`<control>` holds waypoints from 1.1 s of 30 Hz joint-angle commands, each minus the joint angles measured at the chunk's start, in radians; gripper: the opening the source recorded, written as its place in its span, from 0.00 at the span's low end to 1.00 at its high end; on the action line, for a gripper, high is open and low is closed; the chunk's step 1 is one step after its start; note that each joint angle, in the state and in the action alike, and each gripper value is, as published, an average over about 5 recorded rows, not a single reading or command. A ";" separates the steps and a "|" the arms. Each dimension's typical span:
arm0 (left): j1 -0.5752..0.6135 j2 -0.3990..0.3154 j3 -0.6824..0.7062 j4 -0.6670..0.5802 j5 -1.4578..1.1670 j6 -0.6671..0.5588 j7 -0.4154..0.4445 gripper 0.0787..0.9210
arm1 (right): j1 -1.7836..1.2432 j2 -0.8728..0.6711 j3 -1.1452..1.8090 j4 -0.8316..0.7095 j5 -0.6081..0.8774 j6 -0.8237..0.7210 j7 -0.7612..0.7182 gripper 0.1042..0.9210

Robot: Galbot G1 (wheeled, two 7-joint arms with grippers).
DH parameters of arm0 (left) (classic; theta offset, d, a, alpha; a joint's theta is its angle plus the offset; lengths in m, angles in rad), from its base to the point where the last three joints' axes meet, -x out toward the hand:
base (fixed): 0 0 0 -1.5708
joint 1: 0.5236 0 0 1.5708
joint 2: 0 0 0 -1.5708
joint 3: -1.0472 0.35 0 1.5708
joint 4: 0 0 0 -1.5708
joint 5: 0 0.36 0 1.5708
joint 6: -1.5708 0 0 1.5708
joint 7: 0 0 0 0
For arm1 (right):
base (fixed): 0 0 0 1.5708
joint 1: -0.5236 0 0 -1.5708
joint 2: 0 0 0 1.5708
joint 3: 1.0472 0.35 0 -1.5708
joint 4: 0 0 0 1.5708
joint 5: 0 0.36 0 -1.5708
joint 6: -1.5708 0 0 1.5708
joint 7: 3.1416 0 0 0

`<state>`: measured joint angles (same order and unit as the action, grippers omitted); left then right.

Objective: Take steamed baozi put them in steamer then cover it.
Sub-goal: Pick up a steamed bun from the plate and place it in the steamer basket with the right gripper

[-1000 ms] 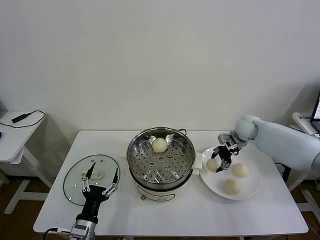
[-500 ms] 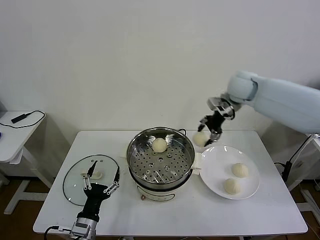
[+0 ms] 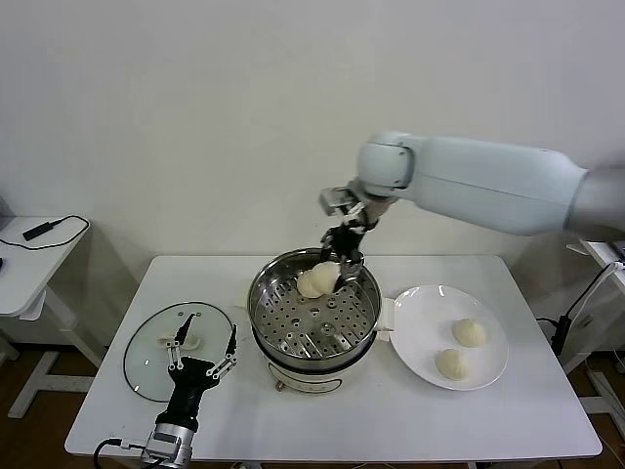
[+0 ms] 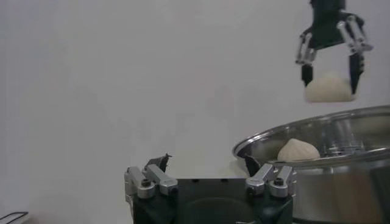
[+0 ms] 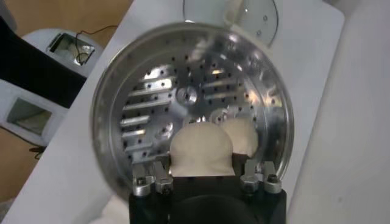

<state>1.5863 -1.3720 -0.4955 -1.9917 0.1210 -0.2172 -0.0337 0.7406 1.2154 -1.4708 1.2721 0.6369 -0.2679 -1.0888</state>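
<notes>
My right gripper (image 3: 343,262) is shut on a cream-white baozi (image 3: 328,271) and holds it above the far side of the steamer (image 3: 269,293), a shiny steel pot with a perforated tray. In the right wrist view the held baozi (image 5: 201,145) sits between the fingers (image 5: 152,176), over the tray (image 5: 158,109). One baozi (image 3: 309,285) lies on the tray at the back; it also shows in the right wrist view (image 5: 248,134). Two baozi (image 3: 470,332) (image 3: 450,363) lie on the white plate (image 3: 420,303). My left gripper (image 3: 202,347) is open and empty by the lid.
The round glass lid (image 3: 146,352) lies flat on the table left of the steamer. A small side table with a black cable (image 3: 44,230) stands at the far left. The left wrist view shows the steamer's rim (image 4: 317,122) and the right gripper (image 4: 329,70) above it.
My right gripper has lifted one baozi off the plate and carried it left to above the steamer. The plate now holds two baozi. The left arm has barely moved.
</notes>
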 commanded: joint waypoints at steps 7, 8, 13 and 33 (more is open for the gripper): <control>-0.002 -0.001 -0.002 0.011 -0.002 -0.005 0.000 0.88 | -0.098 0.190 -0.046 -0.069 0.013 -0.069 0.115 0.69; -0.003 -0.002 -0.003 0.012 -0.002 -0.006 0.000 0.88 | -0.102 0.194 -0.047 -0.072 0.011 -0.071 0.120 0.69; -0.003 -0.002 -0.005 0.014 -0.003 -0.008 -0.001 0.88 | -0.119 0.214 -0.048 -0.092 0.004 -0.074 0.138 0.68; 0.002 -0.005 -0.014 0.011 -0.004 -0.011 -0.002 0.88 | -0.105 0.137 -0.015 -0.040 -0.034 -0.067 0.132 0.88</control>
<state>1.5868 -1.3761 -0.5087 -1.9785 0.1166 -0.2288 -0.0351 0.6128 1.4116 -1.5069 1.1852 0.6218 -0.3343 -0.9506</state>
